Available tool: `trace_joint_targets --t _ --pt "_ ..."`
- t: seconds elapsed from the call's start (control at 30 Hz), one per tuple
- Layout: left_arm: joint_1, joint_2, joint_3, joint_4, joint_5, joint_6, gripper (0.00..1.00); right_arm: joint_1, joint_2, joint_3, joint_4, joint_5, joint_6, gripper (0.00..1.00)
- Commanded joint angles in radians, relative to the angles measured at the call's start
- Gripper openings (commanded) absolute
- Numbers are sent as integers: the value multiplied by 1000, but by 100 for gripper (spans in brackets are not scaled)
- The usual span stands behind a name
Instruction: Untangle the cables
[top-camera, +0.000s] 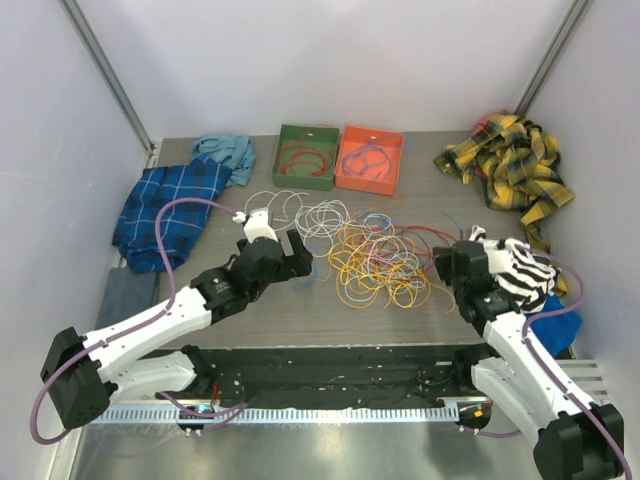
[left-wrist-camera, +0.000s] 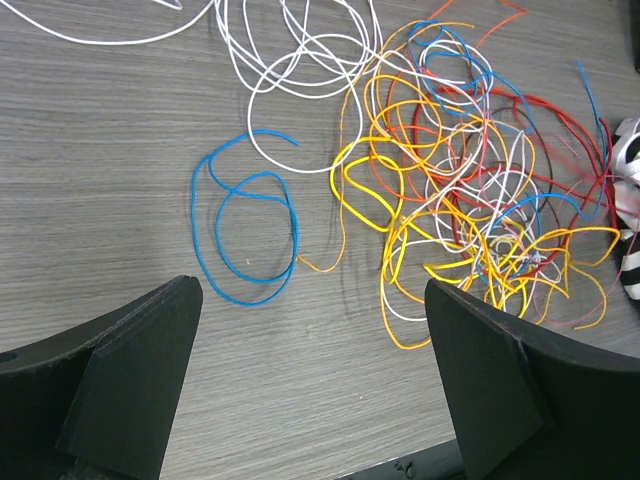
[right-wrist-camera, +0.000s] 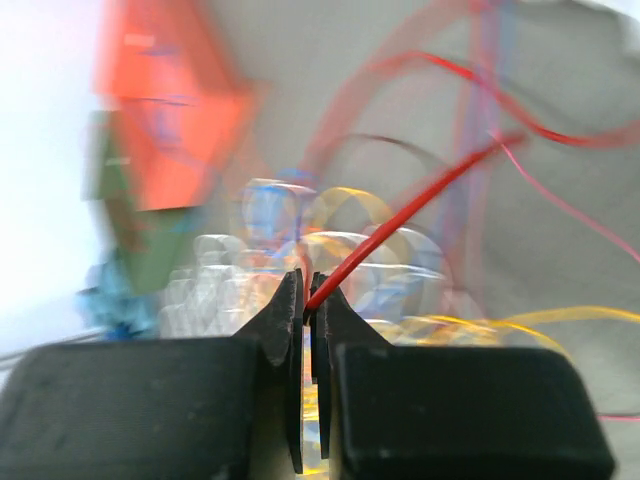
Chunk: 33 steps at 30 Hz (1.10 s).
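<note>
The cables (top-camera: 380, 258) lie in a tangled heap of yellow, orange, red, white and blue loops at mid table. A blue cable (left-wrist-camera: 245, 235) lies coiled apart, left of the heap, and white loops (top-camera: 322, 214) spread behind. My left gripper (top-camera: 296, 258) hovers open at the heap's left edge, its fingers (left-wrist-camera: 135, 370) wide over bare table. At the heap's right edge, my right gripper (right-wrist-camera: 307, 300) is shut on the end of a red cable (right-wrist-camera: 400, 228), which runs up and to the right from the fingertips.
A green tray (top-camera: 306, 156) and an orange tray (top-camera: 370, 160) at the back hold sorted cables. A blue plaid cloth (top-camera: 165, 205) lies at the left, a yellow plaid cloth (top-camera: 512, 172) at the back right, a black-and-white striped cloth (top-camera: 525, 268) by the right arm.
</note>
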Motion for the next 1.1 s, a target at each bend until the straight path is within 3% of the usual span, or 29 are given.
trace_joint_targets --t 0.0,0.13,0.17,0.2,0.37,0.43,0.57,0.73,0.83,0.97,1.07 --pt "-4 -23 14 6 -33 -2 100 8 15 238 31 -30 -146 1" --pt "-4 -37 31 8 -48 7 100 63 135 455 17 -175 -263 1" --pt "-4 -53 34 8 -57 13 100 89 173 574 0 -191 -309 1" --pt "-4 -66 44 6 -68 23 100 126 266 641 -33 -199 -344 1" --pt "-4 -158 54 28 -143 130 100 424 585 1168 -216 -176 -508 1" --pt "-4 -208 45 45 -162 165 100 489 713 1346 -282 -176 -547 1" --pt "-6 -311 -25 141 -180 216 100 614 874 1603 -373 -173 -579 1" --pt "-4 -487 -212 436 -218 296 100 697 1044 1966 -538 -191 -619 1" --pt "-4 -550 -312 563 -263 326 100 730 1086 2049 -581 -199 -624 1" --pt "-4 -618 -323 526 -323 355 100 746 1054 2054 -600 -200 -631 1" --pt "-4 -637 -332 586 -324 421 100 749 1032 2012 -604 -219 -630 1"
